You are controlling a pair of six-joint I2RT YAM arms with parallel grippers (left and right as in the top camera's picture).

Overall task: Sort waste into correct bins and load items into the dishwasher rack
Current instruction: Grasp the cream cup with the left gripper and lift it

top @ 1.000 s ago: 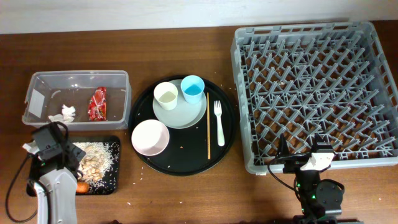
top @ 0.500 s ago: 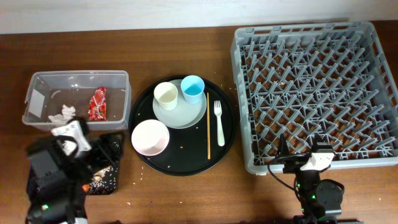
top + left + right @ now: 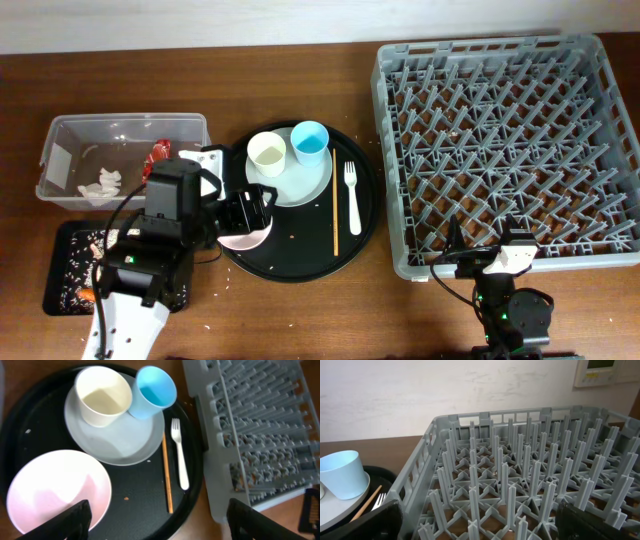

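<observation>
My left gripper (image 3: 236,203) is open and empty, hovering over the white bowl (image 3: 240,236) on the round black tray. The left wrist view shows the bowl (image 3: 55,490), cream cup (image 3: 102,395), light blue cup (image 3: 155,390), pale plate (image 3: 115,442), white fork (image 3: 179,455) and wooden stick (image 3: 167,475) ahead of the open left gripper (image 3: 160,525). The clear tub (image 3: 60,140) holds the tissue (image 3: 100,185) and red wrapper (image 3: 160,152). The shallow black tray (image 3: 55,250) holds rice scraps (image 3: 85,250) and the carrot (image 3: 90,295). My right gripper (image 3: 487,255) is open at the grey rack (image 3: 510,140).
The large round black tray (image 3: 290,262) carries all the dishes. The left arm covers part of the tub and the shallow tray. In the right wrist view the rack pegs (image 3: 520,485) fill the space ahead of the right gripper (image 3: 480,527). The blue cup (image 3: 340,472) shows at its left.
My left arm has swung from the shallow black tray at the left to the round tray, over the white bowl. The right arm has not moved.
</observation>
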